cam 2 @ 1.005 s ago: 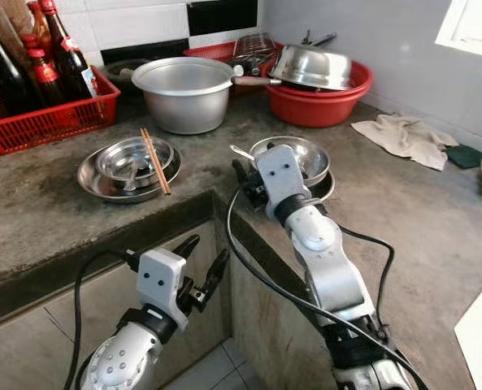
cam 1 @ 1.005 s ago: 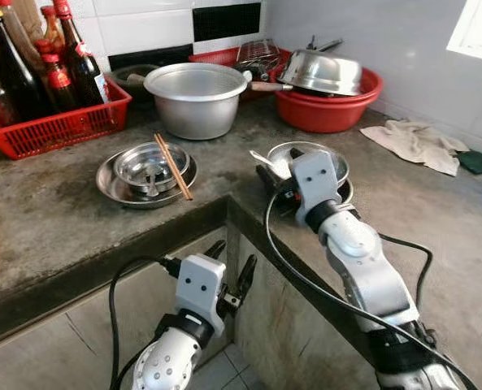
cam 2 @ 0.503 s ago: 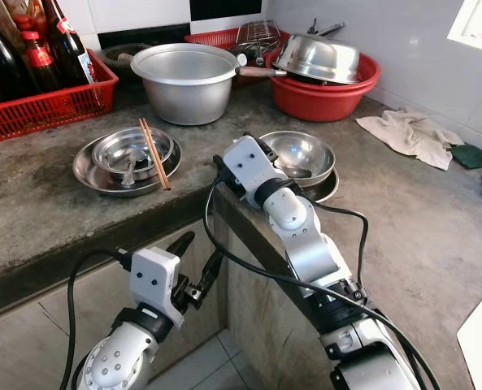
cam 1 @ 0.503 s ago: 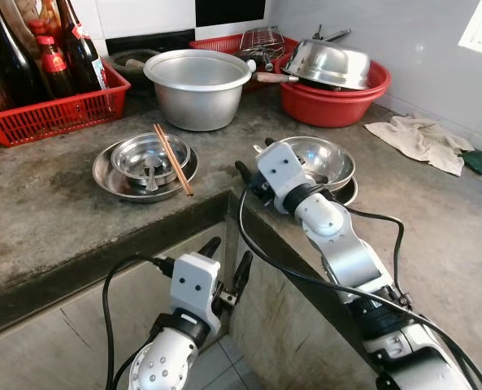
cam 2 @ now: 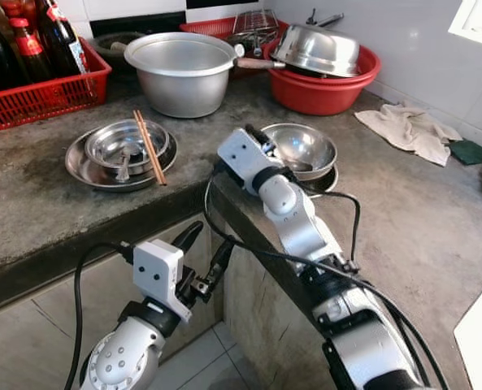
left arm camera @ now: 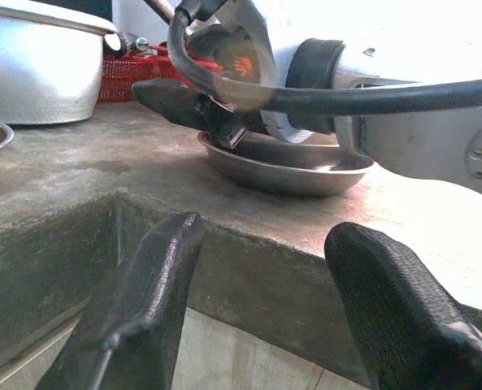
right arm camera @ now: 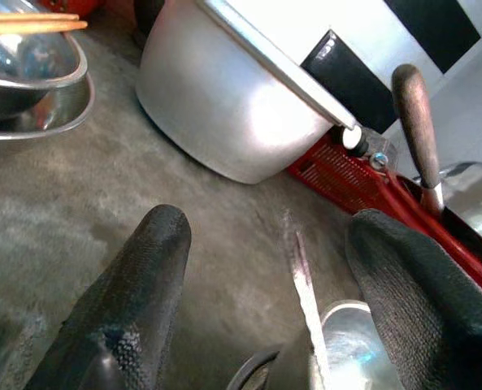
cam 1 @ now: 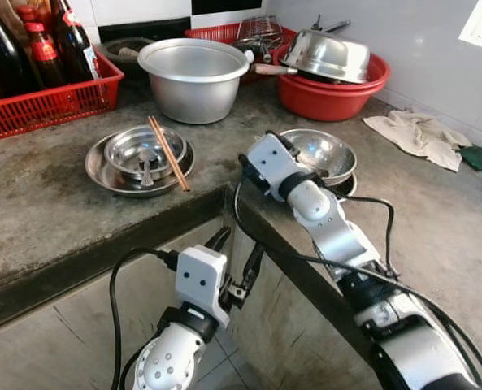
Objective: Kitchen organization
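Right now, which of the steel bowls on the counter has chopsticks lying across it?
The shallow steel bowl nested in a steel plate, nearer the red bottle crate. Brown chopsticks rest across its rim; the steel bowl beside the right claw has none.

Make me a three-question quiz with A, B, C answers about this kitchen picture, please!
1. Where do the chopsticks lie?
A. Across the small steel bowl on the counter
B. In the red basin
C. On the floor

2. What colour is the crate holding the bottles?
A. Blue
B. Red
C. Green

3. How is the right hand?
A. Shut on a spoon
B. Shut on a cloth
C. Open

Answers:
1 A, they rest slanted over its rim.
2 B, its red mesh wall shows at the counter's back left.
3 C, the right wrist view shows a spoon's handle and part of a steel bowl between its two parted black fingers.
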